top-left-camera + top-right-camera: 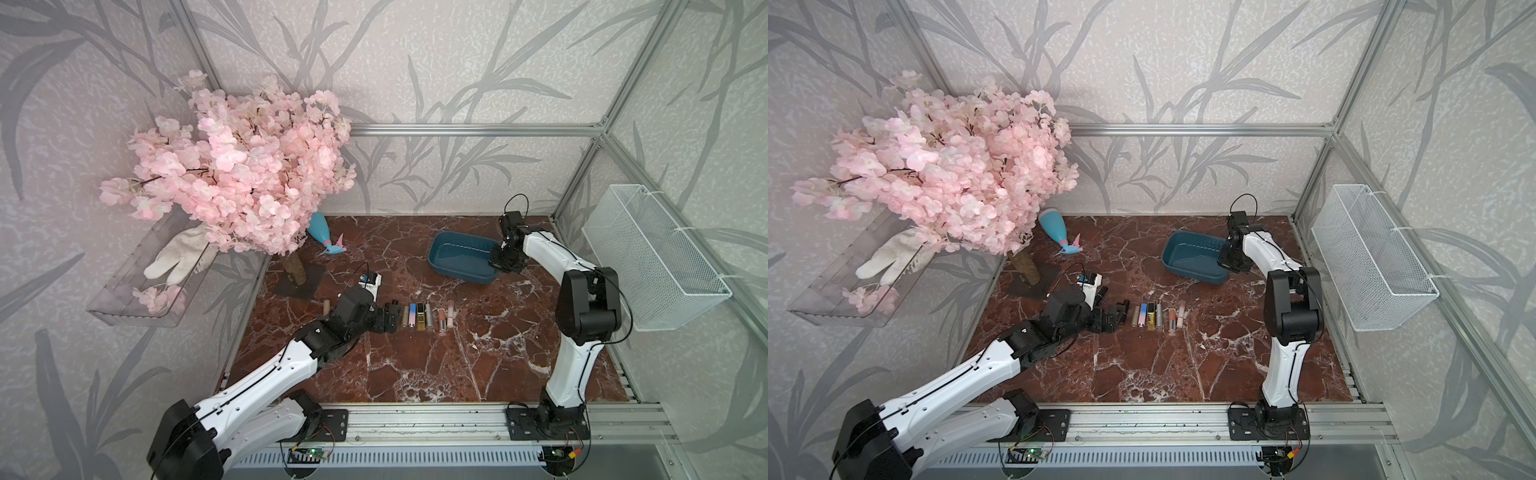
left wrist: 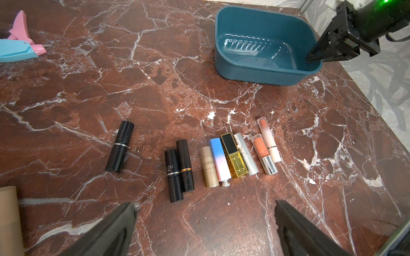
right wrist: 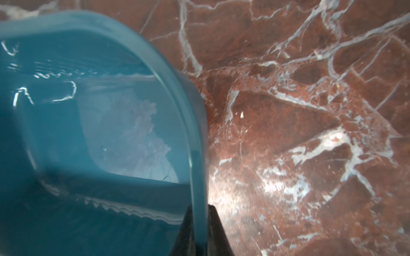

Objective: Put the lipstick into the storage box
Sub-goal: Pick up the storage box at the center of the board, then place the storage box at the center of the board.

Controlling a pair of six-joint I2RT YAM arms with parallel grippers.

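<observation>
Teal plastic, the storage box (image 1: pixel 457 255) sits right of centre on the red-brown marble tabletop (image 1: pixel 415 365) in both top views. The right fingers (image 1: pixel 496 257) meet its right-hand rim. Below and to the left, a row of lipsticks (image 1: pixel 428 316) lies on the tabletop, well apart from the box. The left fingers (image 1: pixel 386 320) are just beside the row's left end.

In the left wrist view the box (image 2: pixel 261 73) is at upper right, and the right fingers (image 2: pixel 319 53) pinch its rim at the right corner. Across the middle, six pale and metallic lipsticks (image 2: pixel 219 159) lie side by side. Two black ones are together to their left and a third lies alone further left. The left fingers (image 2: pixel 111 230) stand spread wide at the bottom edge, holding nothing.

In the right wrist view the right fingers (image 3: pixel 218 232), bottom centre, are clamped on the box rim (image 3: pixel 196 155), one on each side of the wall.
</observation>
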